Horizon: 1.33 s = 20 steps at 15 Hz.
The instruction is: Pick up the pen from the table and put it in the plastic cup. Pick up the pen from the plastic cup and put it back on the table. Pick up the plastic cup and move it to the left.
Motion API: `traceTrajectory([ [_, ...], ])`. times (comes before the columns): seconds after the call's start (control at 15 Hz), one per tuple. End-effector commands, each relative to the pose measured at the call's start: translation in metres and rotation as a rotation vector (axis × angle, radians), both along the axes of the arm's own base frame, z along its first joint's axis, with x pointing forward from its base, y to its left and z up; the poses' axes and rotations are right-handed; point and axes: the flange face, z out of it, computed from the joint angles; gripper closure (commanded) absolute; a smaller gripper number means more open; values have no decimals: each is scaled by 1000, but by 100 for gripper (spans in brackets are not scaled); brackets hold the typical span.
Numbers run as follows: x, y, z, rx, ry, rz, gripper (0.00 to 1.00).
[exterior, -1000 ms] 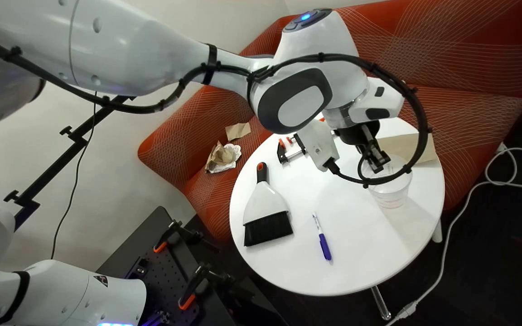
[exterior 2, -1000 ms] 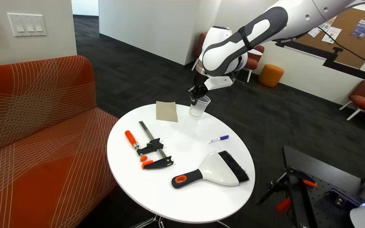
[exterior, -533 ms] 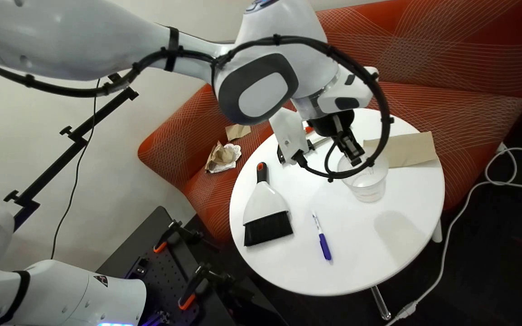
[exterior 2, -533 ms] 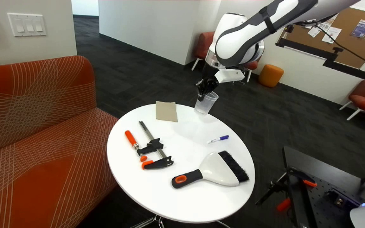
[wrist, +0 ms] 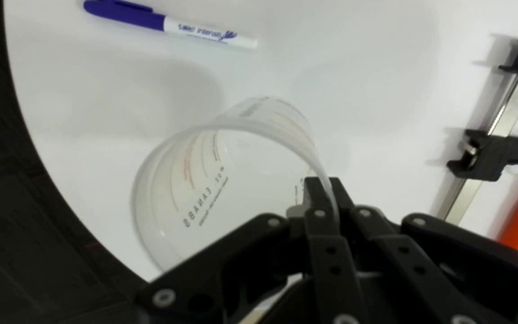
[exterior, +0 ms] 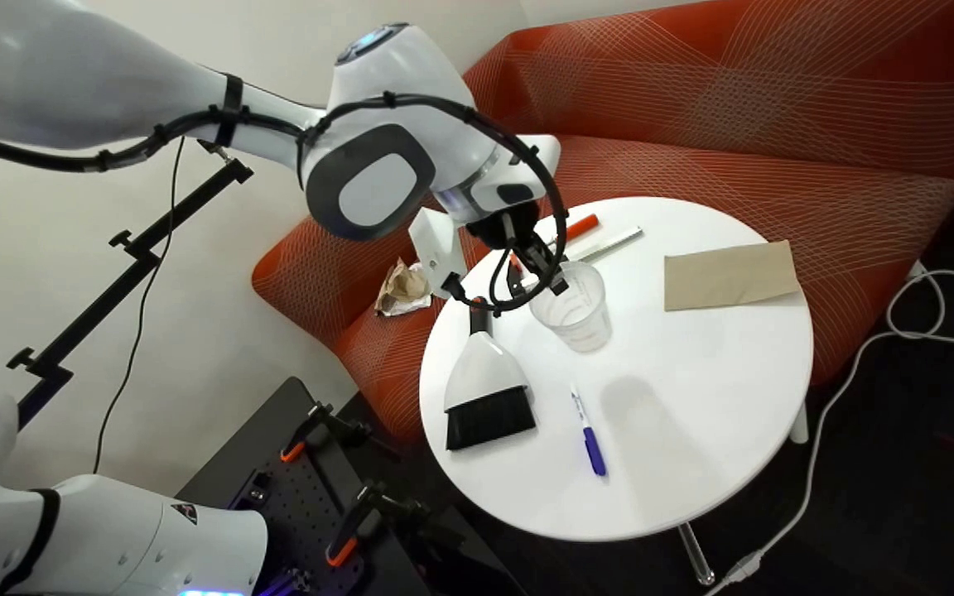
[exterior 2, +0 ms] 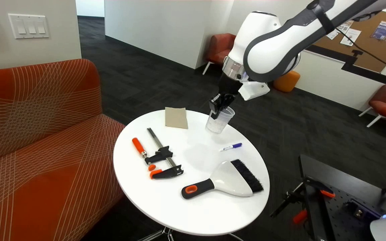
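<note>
My gripper is shut on the rim of the clear plastic cup, one finger inside the wall and one outside. In both exterior views the cup hangs tilted from the gripper, its shadow lying apart from it on the white round table. Nothing shows inside the cup. The pen, white with a blue cap, lies on the table; the cup is raised off the surface beyond it in an exterior view. In the wrist view the pen lies above the cup.
A brush with dustpan lies close to the pen. A bar clamp with an orange handle and a brown paper sheet rest on the table. The red-orange sofa borders one side. Cables loop round the wrist.
In an exterior view the arm has carried the held cup leftward, away from the brown paper and over towards the clamp and brush. The pen and other table items have not moved.
</note>
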Motion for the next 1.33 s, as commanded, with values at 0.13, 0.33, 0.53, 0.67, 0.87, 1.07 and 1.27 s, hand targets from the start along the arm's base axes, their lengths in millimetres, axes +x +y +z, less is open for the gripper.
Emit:
traceTrajectory([
  [0.13, -16, 61, 6, 6, -40, 136, 99],
  [0.33, -7, 84, 2, 7, -64, 197, 99],
  [0.53, 2, 98, -6, 11, -68, 247, 99],
  [0.67, 6, 105, -13, 9, -62, 272, 99],
  [0.87, 8, 110, -25, 4, -45, 291, 99],
  [1.07, 11, 114, -38, -6, -39, 316, 99],
  [1.27, 14, 113, -48, -18, -46, 328, 99],
])
